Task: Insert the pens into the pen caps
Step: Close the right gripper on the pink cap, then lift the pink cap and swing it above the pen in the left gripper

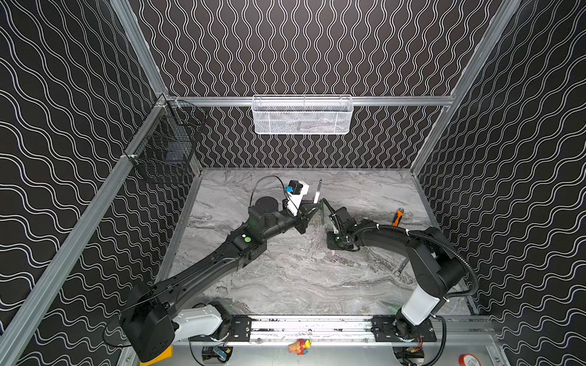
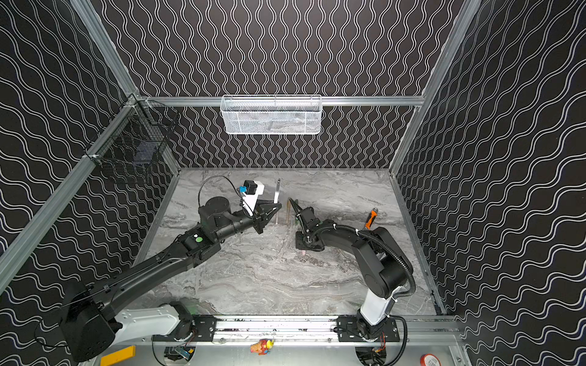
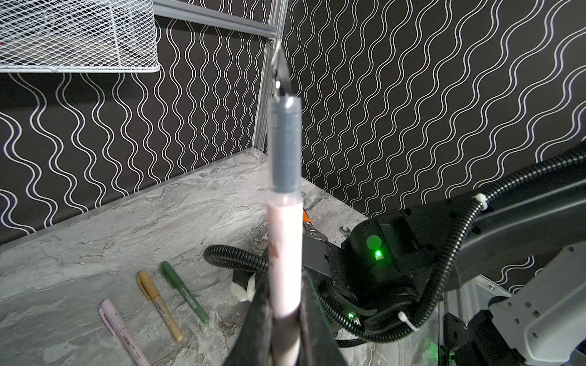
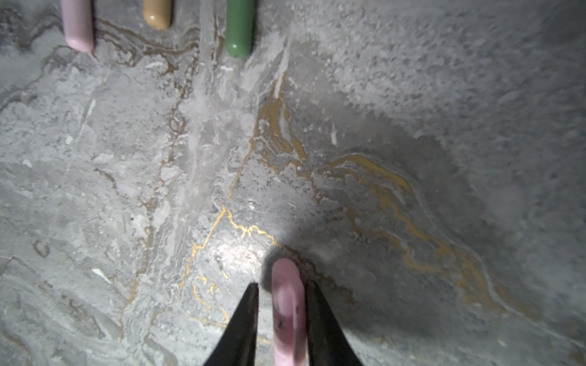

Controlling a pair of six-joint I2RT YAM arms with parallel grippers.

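Top views show the left gripper (image 1: 312, 207) just left of mid-frame, clamped on the held pen (image 1: 317, 192), a pale pink one standing nearly upright above the table (image 1: 285, 279) with its dark tip up. In the left wrist view the fingers (image 3: 253, 332) press both sides of its barrel. Just right of it, at mid-frame, the pink pen (image 3: 123, 332), gold pen (image 3: 160, 305) and green pen (image 3: 184, 291) lie side by side on the table, each capped. Right again and a little lower in the frame, a pink cap (image 1: 332, 252) peeks out under the right arm's wrist, which hides the right gripper (image 4: 282, 284) from above. The right wrist view shows its jaws a little apart on either side of the pink cap. Bare table shows between one finger and the cap, and the other finger is at its edge; touching or not, I cannot tell. Near the right edge of the table lie an orange-handled tool (image 1: 397, 217) and, lower, a spanner (image 1: 402, 265).
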